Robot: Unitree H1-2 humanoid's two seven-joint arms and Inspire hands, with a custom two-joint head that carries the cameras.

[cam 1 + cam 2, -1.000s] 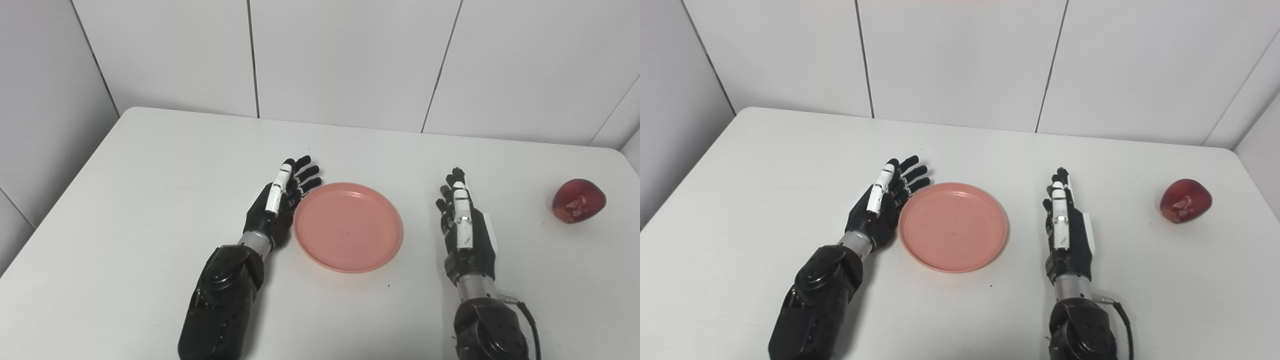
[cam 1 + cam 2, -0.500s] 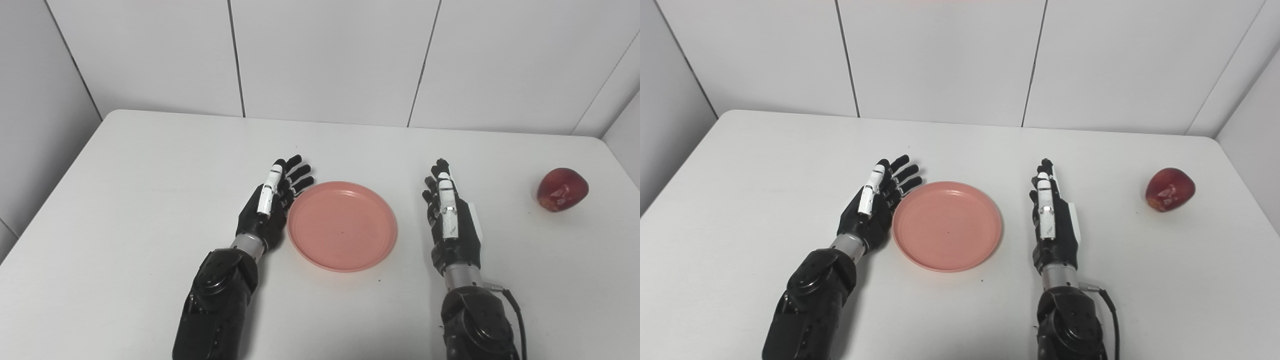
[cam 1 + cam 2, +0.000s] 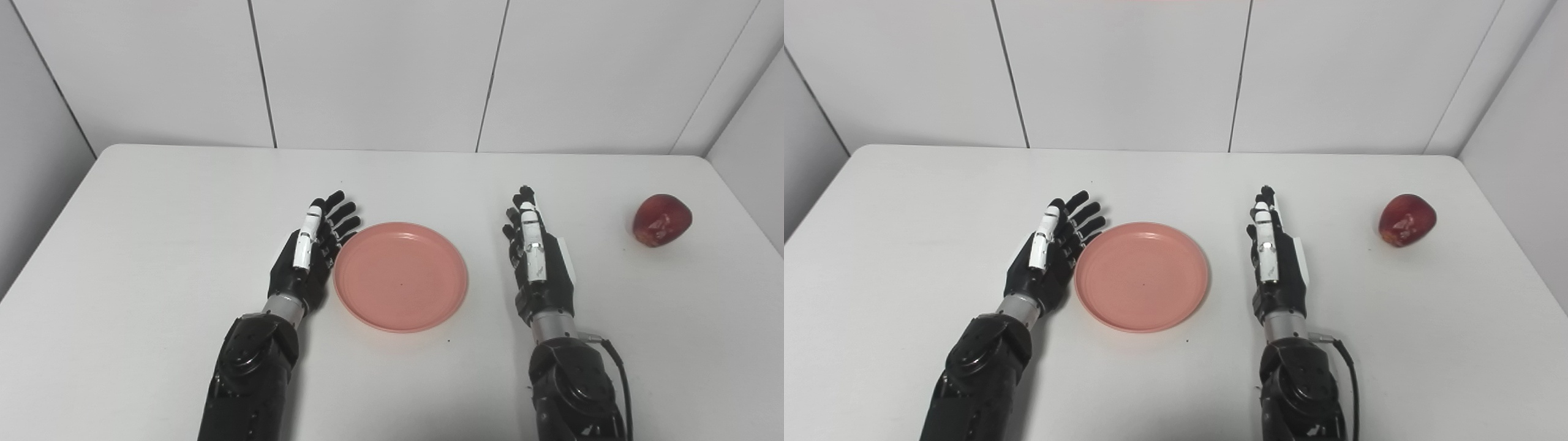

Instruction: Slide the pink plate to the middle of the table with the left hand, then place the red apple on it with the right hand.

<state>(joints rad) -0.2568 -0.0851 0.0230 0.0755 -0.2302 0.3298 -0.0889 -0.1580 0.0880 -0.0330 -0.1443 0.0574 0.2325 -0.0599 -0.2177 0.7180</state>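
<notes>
No brand, label or writing can be read on anything in view. The left hand (image 3: 309, 257) is seen edge-on at the left rim of the pink plate (image 3: 401, 277), its fingers (image 3: 340, 211) stretched out and slightly fanned, nothing held; the palm side is turned toward the plate and appears to rest against or just beside the rim — actual contact cannot be confirmed. The right hand (image 3: 539, 260) is likewise held edge-on with its fingers extended forward and close together, empty, set to the right of the plate with a clear strip of table between them. The plate is found lying flat and bare near the middle of the white table (image 3: 153, 245), between the two hands. The red apple (image 3: 662, 220) is placed well apart from the plate, near the table's right edge and somewhat farther back than the right hand — it is touched by neither hand. Both black forearms are brought in from the bottom edge, and a black cable (image 3: 618, 380) is seen looping beside the right wrist. White wall panels (image 3: 380, 67) are seen behind the table.
</notes>
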